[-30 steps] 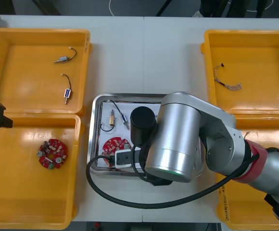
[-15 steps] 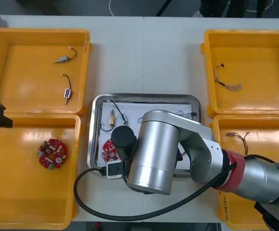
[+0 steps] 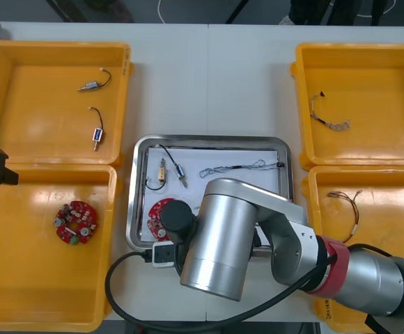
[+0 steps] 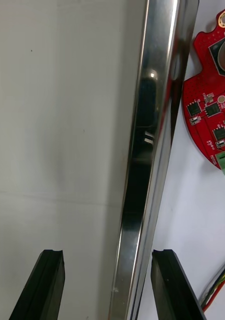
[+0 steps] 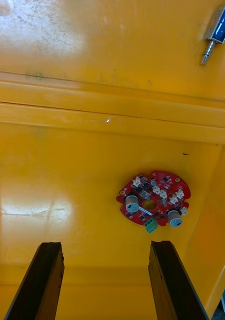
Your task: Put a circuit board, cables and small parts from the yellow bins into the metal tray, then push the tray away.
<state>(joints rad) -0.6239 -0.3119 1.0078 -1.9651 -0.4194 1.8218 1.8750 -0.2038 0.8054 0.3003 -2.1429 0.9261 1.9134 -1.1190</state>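
Observation:
The metal tray (image 3: 209, 138) lies mid-table, white inside. In it are a red circuit board (image 3: 160, 211), a thin cable (image 3: 240, 167) and small metal parts (image 3: 163, 170). My right arm (image 3: 223, 236) covers the tray's near side, wrist at the middle of its near edge. In the right wrist view my right gripper (image 4: 107, 255) is open and straddles the tray's rim (image 4: 142, 150): one finger over the table, the other over the tray's inside, short of the board (image 4: 212, 105). My left gripper (image 5: 106, 245) hangs open and empty above the near left bin, left of its circuit board (image 5: 155, 202).
The far left bin (image 3: 56, 49) holds two small metal parts (image 3: 94, 85) with black cables. A second board (image 3: 75, 223) lies in the near left bin. Each right bin holds a cable (image 3: 327, 115), (image 3: 345, 202). A red and yellow cable (image 4: 217, 295) lies by my right finger.
My right arm has swung left and toward the table's near edge, from over the tray's middle to the middle of its near edge, uncovering the thin cable. The left arm stayed put.

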